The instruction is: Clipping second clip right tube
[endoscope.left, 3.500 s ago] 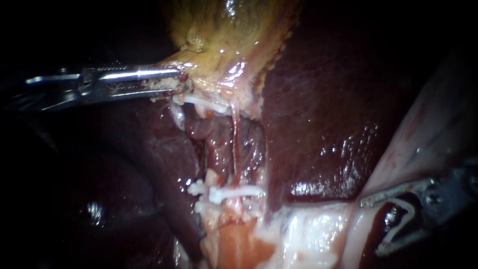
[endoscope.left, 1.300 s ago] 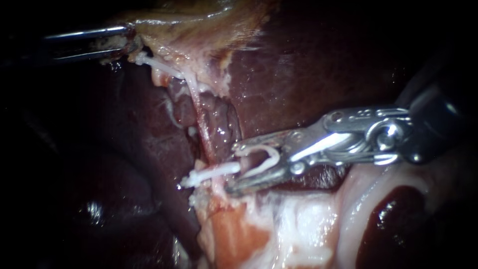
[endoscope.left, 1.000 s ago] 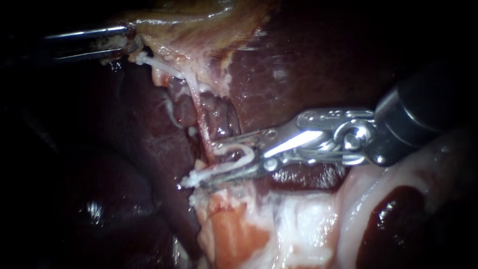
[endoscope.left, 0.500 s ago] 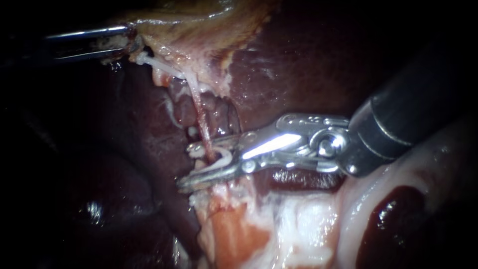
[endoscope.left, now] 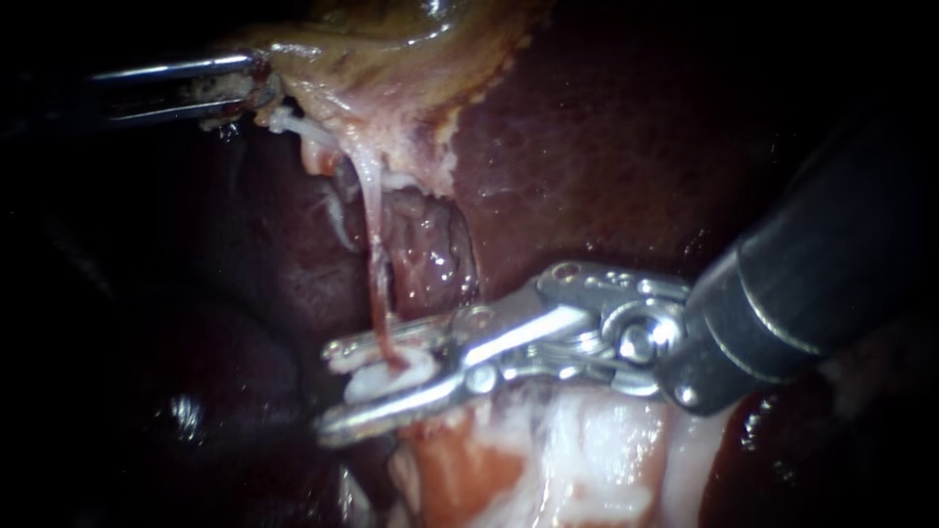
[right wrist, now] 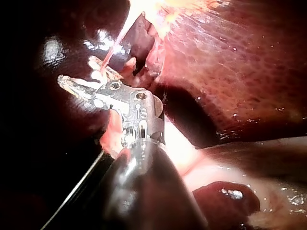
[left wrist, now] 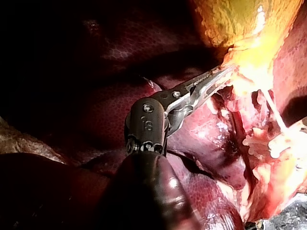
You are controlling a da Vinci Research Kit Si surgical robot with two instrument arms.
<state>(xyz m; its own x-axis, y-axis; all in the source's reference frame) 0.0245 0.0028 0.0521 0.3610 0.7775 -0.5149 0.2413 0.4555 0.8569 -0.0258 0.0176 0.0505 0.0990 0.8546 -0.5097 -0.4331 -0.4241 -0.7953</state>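
Steel jaws of my right instrument (endoscope.left: 335,389), coming in from the right, straddle the near end of the thin reddish tube (endoscope.left: 374,244) and are still apart, with a white clip (endoscope.left: 391,376) that sits unclosed between them around that tube. The tube runs taut from there up to the yellowish gallbladder (endoscope.left: 391,49) at the far side, with dark liver (endoscope.left: 606,147) to its right. My left instrument (endoscope.left: 256,83), entering from the far left, has its jaws clenched on the gallbladder's lower edge. Just beside those jaws a far clip (endoscope.left: 293,125) shows white on the tissue.
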